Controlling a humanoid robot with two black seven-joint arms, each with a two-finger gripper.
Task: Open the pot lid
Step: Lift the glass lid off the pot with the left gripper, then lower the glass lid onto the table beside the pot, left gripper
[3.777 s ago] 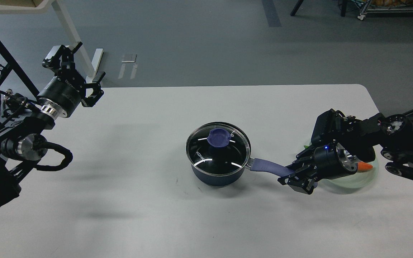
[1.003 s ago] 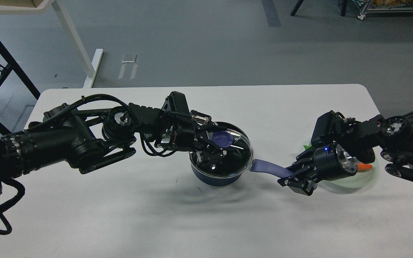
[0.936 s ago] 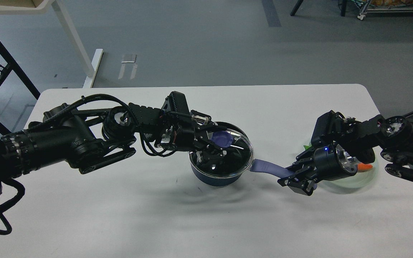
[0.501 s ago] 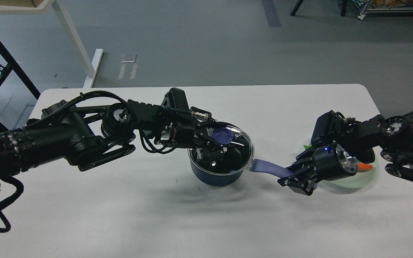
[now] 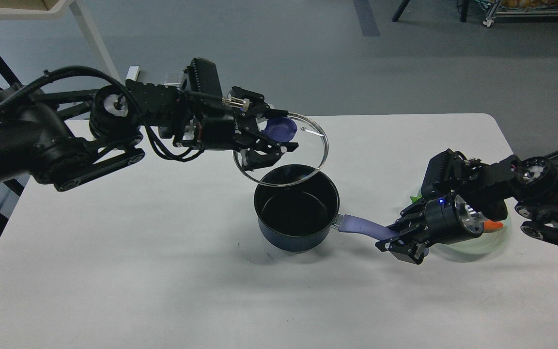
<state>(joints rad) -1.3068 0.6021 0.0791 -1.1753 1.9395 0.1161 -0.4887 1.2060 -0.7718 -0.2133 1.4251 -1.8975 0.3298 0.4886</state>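
A dark blue pot [image 5: 296, 213] stands open on the white table [image 5: 162, 271], its inside black and empty. Its purple handle [image 5: 364, 226] points right. My left gripper [image 5: 273, 133] is shut on the purple knob [image 5: 280, 128] of the glass lid [image 5: 303, 162]. It holds the lid tilted in the air, above the pot's far rim. My right gripper [image 5: 395, 237] is shut on the end of the pot handle.
A pale green bowl [image 5: 477, 245] with an orange carrot piece [image 5: 493, 225] sits at the right, partly hidden behind my right arm. White table legs stand on the grey floor at the far left.
My left gripper has lifted the lid off the pot and carried it up and away. The pot now stands open. The right gripper has held still on the handle.
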